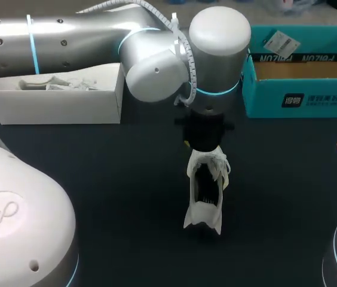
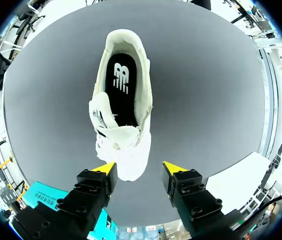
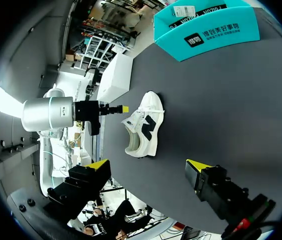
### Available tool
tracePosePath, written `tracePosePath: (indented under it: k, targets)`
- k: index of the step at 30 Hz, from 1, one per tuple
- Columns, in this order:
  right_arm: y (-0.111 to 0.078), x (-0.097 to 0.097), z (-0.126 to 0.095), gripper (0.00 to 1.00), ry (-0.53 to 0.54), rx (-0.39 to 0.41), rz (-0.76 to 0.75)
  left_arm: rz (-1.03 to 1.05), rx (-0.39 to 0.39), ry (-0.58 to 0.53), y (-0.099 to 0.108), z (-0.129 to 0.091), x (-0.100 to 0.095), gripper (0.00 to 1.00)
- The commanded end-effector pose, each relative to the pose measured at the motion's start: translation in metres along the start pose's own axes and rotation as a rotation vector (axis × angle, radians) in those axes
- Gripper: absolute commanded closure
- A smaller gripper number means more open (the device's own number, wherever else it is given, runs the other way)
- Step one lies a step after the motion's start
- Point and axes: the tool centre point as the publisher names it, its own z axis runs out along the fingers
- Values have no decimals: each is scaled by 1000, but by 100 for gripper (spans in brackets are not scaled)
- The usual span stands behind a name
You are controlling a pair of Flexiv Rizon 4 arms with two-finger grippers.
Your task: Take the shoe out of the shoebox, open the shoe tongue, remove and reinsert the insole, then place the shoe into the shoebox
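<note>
Shoe (image 1: 207, 191): white, upright on its sole in the middle of the dark counter (image 1: 97, 179), out of the box, opening up, toe toward the left arm. Black insole (image 2: 121, 85) lying inside, seen through the opening; tongue and laces bunched over the front.

Left fingers (image 2: 106, 170): spread apart, hanging right over the toe end, one yellow tip just beside the toe, the other clear of it, gripping nothing.

Right fingers (image 3: 97, 165): wide apart too, nothing between them, well back from the shoe at the right side of the counter.

Teal shoebox (image 1: 300, 89): open at the far right corner, brown cardboard floor showing, well apart from the shoe.

White box (image 1: 55, 101): at the far left, crumpled paper inside, partly under the left arm.
</note>
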Motion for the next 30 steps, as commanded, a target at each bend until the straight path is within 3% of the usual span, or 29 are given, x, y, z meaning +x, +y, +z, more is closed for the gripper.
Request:
tracePosePath:
  k: [1, 5, 13, 30]
  targets:
    - [-2, 0, 0, 0, -2, -2, 0, 19, -2, 13, 4, -2, -4, 100]
    - [-2, 0, 0, 0, -2, -2, 0, 46, 13, 11, 2, 4, -10, 100]
    - [-2, 0, 0, 0, -2, -2, 0, 79, 37, 39, -23, 14, -14, 100]
    - [-2, 0, 0, 0, -2, -2, 0, 77, 155, 75, -89, 6, -5, 100]
